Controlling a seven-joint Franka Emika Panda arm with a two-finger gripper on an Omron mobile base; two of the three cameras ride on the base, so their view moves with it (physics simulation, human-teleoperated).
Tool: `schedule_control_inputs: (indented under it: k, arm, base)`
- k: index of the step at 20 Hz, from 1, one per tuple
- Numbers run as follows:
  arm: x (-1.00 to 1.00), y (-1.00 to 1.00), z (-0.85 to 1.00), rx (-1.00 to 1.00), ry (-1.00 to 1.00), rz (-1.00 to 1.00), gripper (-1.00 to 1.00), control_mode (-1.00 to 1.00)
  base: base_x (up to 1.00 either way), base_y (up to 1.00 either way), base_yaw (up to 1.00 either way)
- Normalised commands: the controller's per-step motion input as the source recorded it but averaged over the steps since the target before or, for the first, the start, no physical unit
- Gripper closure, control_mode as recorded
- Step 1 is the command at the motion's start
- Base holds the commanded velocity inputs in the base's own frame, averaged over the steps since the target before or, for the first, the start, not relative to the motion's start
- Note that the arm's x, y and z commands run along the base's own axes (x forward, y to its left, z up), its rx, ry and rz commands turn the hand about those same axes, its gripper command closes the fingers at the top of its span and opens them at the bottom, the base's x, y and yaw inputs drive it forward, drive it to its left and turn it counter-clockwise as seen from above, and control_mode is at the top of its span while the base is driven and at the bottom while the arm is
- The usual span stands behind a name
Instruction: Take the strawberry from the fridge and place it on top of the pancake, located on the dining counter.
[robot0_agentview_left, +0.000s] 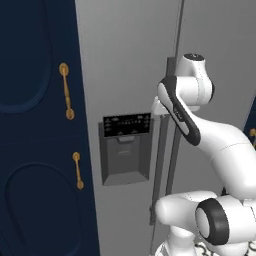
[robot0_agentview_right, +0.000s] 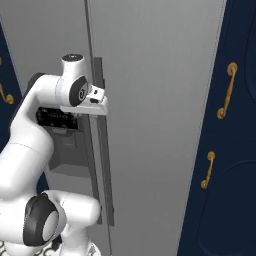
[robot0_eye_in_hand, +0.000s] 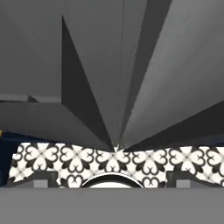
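- Fridge (robot0_agentview_left: 125, 60) doors stand shut right ahead of me, tall and light grey, their long axis upright; the seam between the two doors runs vertically.
- Two long dark handles (robot0_agentview_right: 102, 150) run upright on either side of that seam, parallel to it.
- On the left door, just left of the handles, sits the dark dispenser panel (robot0_agentview_left: 126, 147) with its recess below the control strip.
- My gripper (robot0_agentview_right: 100, 102) is up against the handles, about level with the top of the dispenser panel, pointing at the fridge; my fingers are spread wide apart with nothing between them.
- In the hand view the handles (robot0_eye_in_hand: 83, 100) sweep down as dark wedges toward the patterned black-and-white floor tiles (robot0_eye_in_hand: 57, 159) at the foot of the fridge.
- Navy cabinets (robot0_agentview_left: 35, 150) with brass handles (robot0_agentview_left: 66, 97) flank the fridge on both sides.
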Motion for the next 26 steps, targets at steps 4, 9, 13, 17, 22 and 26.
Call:
schedule_control_inputs:
  k: [4,9,13,17,22,26]
  arm:
    - [0.00,0.00,0.00,0.00,0.00,0.00,-1.00,1.00]
    - [0.00,0.00,0.00,0.00,0.00,0.00,-1.00,1.00]
    - [0.00,0.00,0.00,0.00,0.00,0.00,-1.00,1.00]
    - [0.00,0.00,0.00,0.00,0.00,0.00,-1.00,1.00]
    - [0.00,0.00,0.00,0.00,0.00,0.00,-1.00,1.00]
    - [0.00,0.00,0.00,0.00,0.00,0.00,-1.00,1.00]
  base:
    - [-0.01,-0.41,0.00]
    - [-0.04,-0.06,0.00]
    - [-0.39,0.00,0.00]
    - [-0.74,0.00,0.00]
    - [-0.64,0.00,0.00]
    - [-0.51,0.00,0.00]
